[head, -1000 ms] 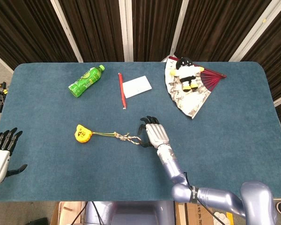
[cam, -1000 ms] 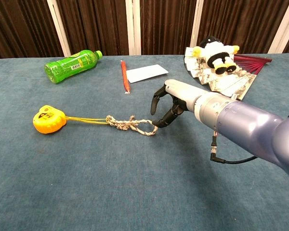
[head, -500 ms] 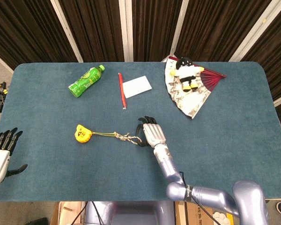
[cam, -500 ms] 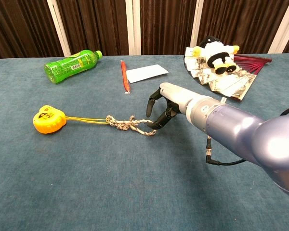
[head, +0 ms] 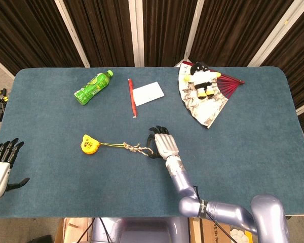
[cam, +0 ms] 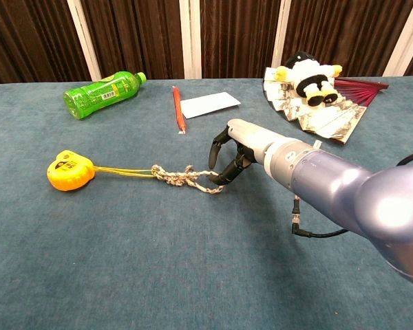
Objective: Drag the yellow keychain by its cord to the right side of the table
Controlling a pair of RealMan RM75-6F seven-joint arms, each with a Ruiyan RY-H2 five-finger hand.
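A counter (head: 253,147) covered in dark blue-green cloth fills both views, backed by dark brown curtains (head: 106,30) with pale vertical strips between them. In the head view, a green bottle (head: 93,87) lies on its side at about 11 o'clock; its label carries print too small to read. A red pencil (head: 131,97) and a white card (head: 148,93) lie just beside each other near 12 o'clock, and a folding fan (head: 205,106) with red ribs is spread open at about 1 o'clock with a black, white and yellow plush (head: 201,77) lying on it. The yellow keychain (head: 89,144) sits left of the counter's centre, at about 9 o'clock, with its thin yellow cord (cam: 124,171) running rightward into a knotted braided loop (cam: 187,178). The right robot hand (head: 162,143) is at the centre, palm down, its dark fingertips (cam: 220,177) curled onto the end of that loop; they touch it, but whether they grasp it cannot be told. The left robot hand (head: 1,169) is at the counter's edge at about 8 o'clock, fingers spread, released and holding nothing.
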